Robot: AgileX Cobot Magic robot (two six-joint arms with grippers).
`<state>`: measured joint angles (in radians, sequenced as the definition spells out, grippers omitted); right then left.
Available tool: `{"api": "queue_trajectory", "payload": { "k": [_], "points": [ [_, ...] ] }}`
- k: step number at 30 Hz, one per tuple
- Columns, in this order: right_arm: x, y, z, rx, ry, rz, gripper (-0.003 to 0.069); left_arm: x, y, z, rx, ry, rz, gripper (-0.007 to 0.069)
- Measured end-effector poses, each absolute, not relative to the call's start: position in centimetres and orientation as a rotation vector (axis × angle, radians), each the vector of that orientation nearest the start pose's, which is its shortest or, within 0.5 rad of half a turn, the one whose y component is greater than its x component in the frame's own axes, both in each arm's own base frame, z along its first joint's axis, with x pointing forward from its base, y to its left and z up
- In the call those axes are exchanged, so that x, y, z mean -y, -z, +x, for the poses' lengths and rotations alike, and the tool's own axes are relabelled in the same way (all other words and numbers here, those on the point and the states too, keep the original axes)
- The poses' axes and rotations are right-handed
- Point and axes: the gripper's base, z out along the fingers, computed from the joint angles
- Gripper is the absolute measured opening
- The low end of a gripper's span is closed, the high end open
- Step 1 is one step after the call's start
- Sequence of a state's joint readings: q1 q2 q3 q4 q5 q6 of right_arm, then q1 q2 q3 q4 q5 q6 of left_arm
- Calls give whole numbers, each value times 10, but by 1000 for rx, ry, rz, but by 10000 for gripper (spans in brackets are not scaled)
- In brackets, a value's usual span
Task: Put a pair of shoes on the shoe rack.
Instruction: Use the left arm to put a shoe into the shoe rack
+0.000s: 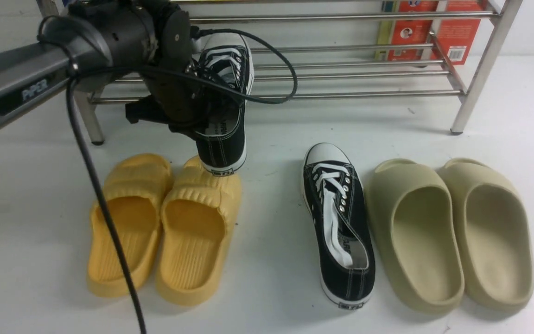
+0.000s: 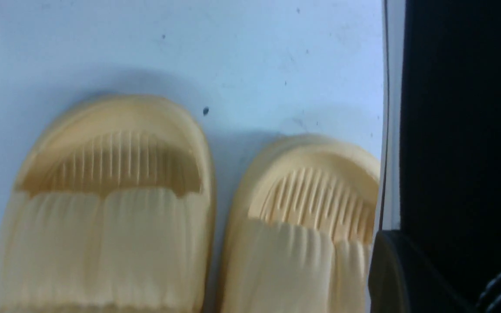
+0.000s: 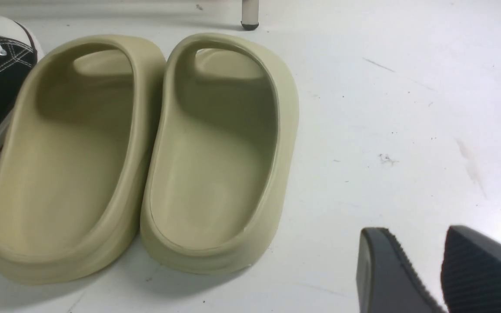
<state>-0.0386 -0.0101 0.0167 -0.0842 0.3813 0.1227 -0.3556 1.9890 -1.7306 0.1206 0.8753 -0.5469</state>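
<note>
First sneaker (image 1: 227, 106): aloft, our left gripper (image 1: 195, 123) clamped tight on its side, toe toward the rack (image 1: 350, 73), heel just over the yellow slides (image 1: 193, 232). The second sneaker (image 1: 339, 222) lies flat on the table (image 1: 271, 287) between those and the beige slides (image 1: 415, 232). Handling, as we judge it: lift the toe over the front rail, level the sole across two rails, then release. Room: the rails run free to the right, and our right gripper (image 3: 439, 265) hangs part open and empty near the beige slides.
</note>
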Motion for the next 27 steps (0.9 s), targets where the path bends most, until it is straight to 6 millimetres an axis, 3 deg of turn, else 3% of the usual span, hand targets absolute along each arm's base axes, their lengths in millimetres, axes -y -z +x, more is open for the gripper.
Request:
{"api": "queue_trajectory", "payload": {
  "k": [8,14,27],
  "points": [
    [5,-174,52,-1868,25,99,239,160,-265,465,-2545,148,-160,-13],
    [5,-174,52,-1868,25,99,239,166,-264,487,-2501,148,-158,-13],
    [5,-174,52,-1868,25,99,239,167,-256,500,-2447,122,-163,-13]
  ]
}}
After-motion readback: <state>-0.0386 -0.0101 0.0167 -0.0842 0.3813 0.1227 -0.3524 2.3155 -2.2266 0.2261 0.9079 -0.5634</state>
